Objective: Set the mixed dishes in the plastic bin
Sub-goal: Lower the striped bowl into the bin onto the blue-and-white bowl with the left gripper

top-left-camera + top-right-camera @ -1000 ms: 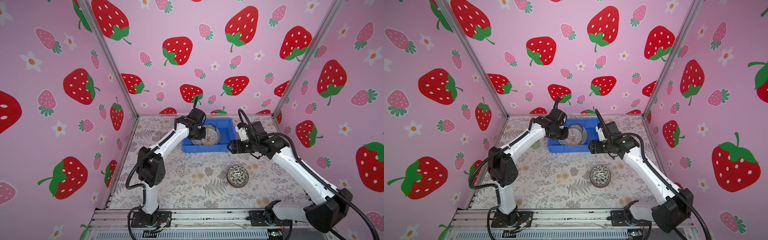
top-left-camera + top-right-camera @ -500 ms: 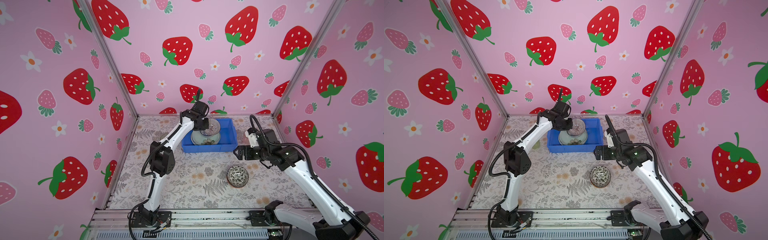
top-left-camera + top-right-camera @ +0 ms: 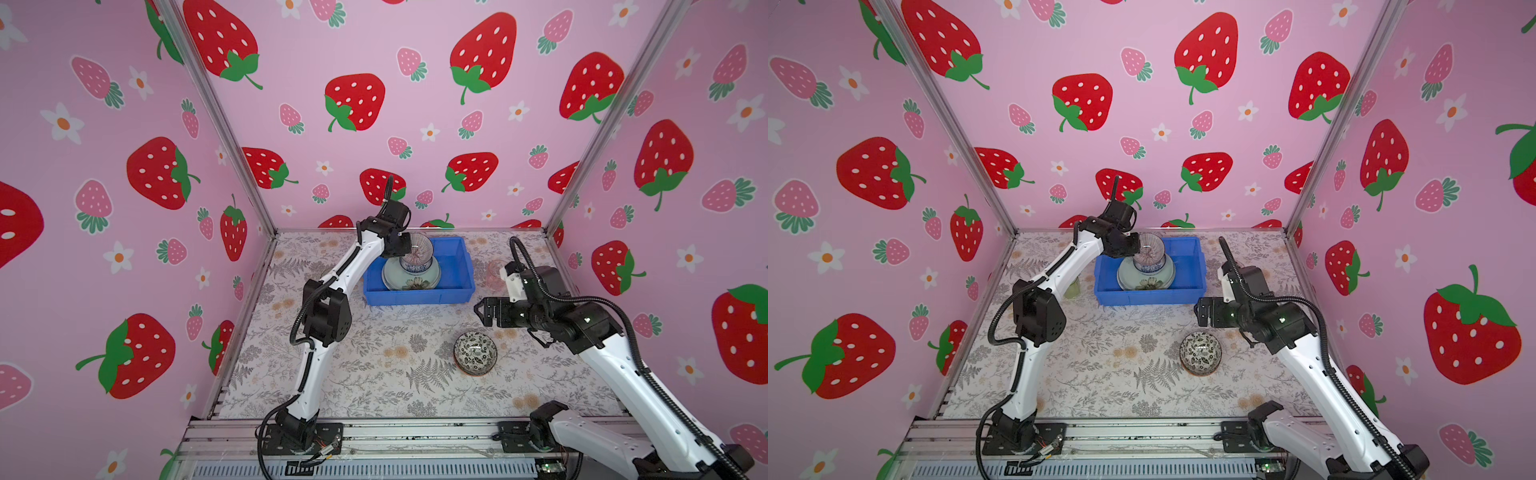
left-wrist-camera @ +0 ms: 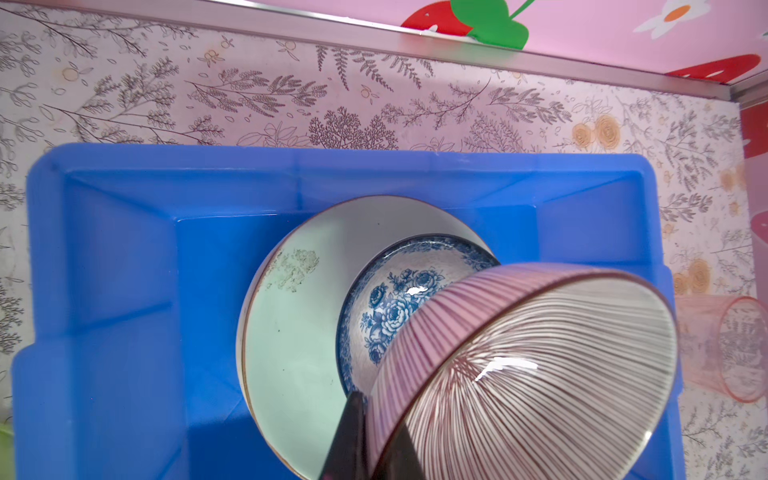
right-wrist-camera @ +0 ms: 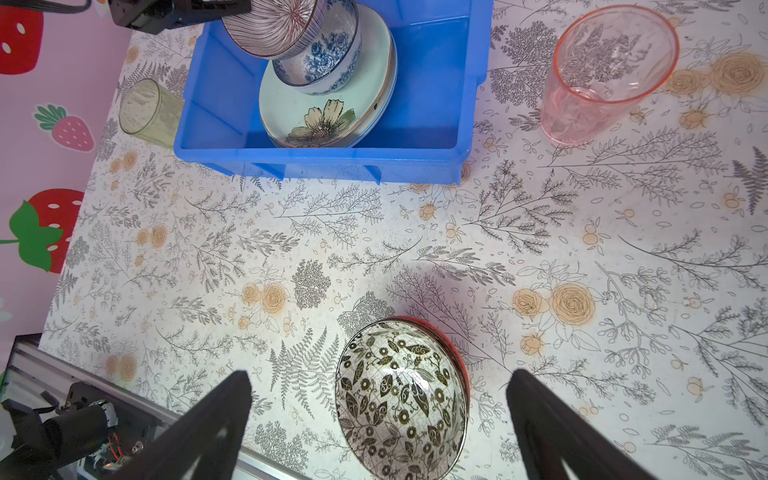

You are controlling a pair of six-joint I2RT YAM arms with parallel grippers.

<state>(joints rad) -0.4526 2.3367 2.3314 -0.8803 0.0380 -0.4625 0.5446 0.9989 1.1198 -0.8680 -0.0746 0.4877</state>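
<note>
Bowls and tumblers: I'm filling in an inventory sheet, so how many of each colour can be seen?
Red-striped bowl: 1
Blue-white bowl: 1
Black-white bowl: 1
Pink tumbler: 1
Green tumbler: 1
Total: 5

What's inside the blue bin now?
In the blue bin, a flower plate tops a plate stack, with a blue-white bowl on it. The left gripper holds a striped bowl tilted over that bowl. The stack's lower faces are covered.
</note>
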